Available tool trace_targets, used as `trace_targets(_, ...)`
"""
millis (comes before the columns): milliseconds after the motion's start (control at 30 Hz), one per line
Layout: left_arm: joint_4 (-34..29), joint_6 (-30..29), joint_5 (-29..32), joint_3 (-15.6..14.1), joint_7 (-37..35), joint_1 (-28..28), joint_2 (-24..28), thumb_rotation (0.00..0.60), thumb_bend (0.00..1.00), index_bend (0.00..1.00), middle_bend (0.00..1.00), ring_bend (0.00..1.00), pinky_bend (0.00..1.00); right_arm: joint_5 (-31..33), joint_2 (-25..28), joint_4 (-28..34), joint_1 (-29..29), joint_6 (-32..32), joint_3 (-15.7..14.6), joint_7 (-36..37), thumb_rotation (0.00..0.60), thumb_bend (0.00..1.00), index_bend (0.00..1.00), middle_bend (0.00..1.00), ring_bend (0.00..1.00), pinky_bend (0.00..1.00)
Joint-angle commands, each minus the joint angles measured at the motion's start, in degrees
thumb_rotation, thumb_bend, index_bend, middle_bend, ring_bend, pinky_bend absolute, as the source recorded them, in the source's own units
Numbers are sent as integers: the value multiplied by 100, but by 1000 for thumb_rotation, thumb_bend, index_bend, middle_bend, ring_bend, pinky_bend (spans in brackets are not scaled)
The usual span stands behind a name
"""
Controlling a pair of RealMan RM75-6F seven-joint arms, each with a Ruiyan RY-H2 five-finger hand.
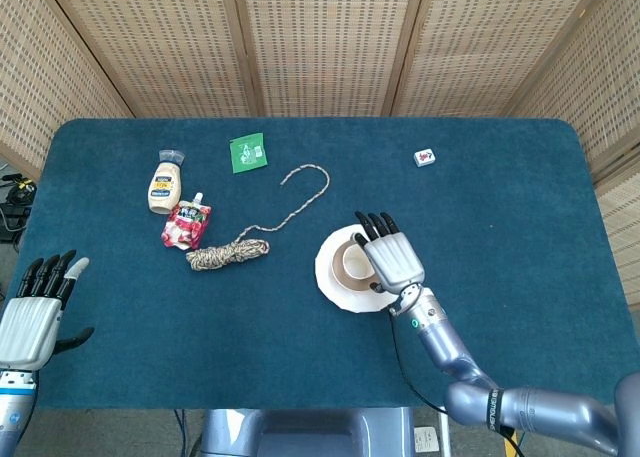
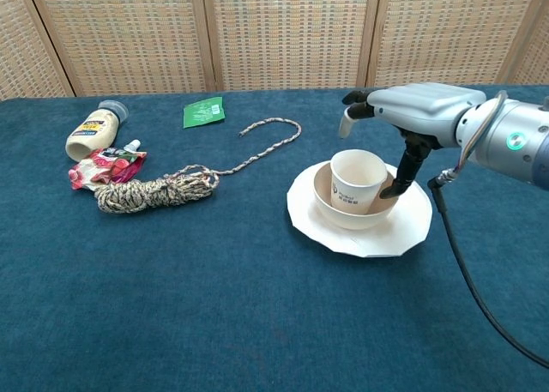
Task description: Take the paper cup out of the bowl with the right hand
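A white paper cup (image 2: 357,179) (image 1: 352,264) stands upright in a cream bowl (image 2: 330,207), which rests on a white plate (image 2: 410,226) (image 1: 329,274) at mid-table. My right hand (image 2: 418,109) (image 1: 391,256) hovers over the cup's right side, palm down, fingers spread and reaching past the cup's rim. Its thumb (image 2: 403,172) hangs down beside the cup's right wall; I cannot tell if it touches. My left hand (image 1: 32,315) stays open at the table's near left edge, holding nothing.
A coiled rope (image 2: 154,189) with a long tail lies left of the plate. Further left lie a red pouch (image 2: 102,166) and a mayonnaise bottle (image 2: 93,132). A green packet (image 2: 203,111) and a small tile (image 1: 425,157) sit toward the back.
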State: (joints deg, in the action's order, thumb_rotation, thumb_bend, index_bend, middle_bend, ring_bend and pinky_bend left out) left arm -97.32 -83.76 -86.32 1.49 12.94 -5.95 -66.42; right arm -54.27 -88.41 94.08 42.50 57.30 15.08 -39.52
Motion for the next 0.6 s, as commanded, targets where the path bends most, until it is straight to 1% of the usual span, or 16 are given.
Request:
trace_targets(33, 4, 13, 14, 2, -28, -6, 6, 600, 0, 0, 0, 0, 0, 111, -79, -120, 92, 21, -42, -75, 600, 259, 288, 40, 0, 113)
trace_targets(200, 11, 50, 19, -7, -46, -24, 13, 600, 0, 0, 0, 0, 0, 267, -162, -256, 209, 67, -137, -229, 600, 267, 298, 40, 0, 114)
trace_targets(300, 13, 74, 34, -6, -66, -36, 16, 600, 0, 0, 0, 0, 0, 324, -196, -279, 252, 102, -172, -222, 600, 277, 324, 49, 0, 114)
trace_targets(533, 20, 106, 51, -14, -64, -51, 9, 600, 0, 0, 0, 0, 0, 176, -307, -357, 274, 261, -260, -84, 600, 294, 462, 130, 0, 128)
trace_targets(600, 27, 122, 65, -15, -54, -58, 1, 600, 0, 0, 0, 0, 0, 52, -329, -340, 271, 349, -272, -24, 600, 297, 483, 141, 0, 134)
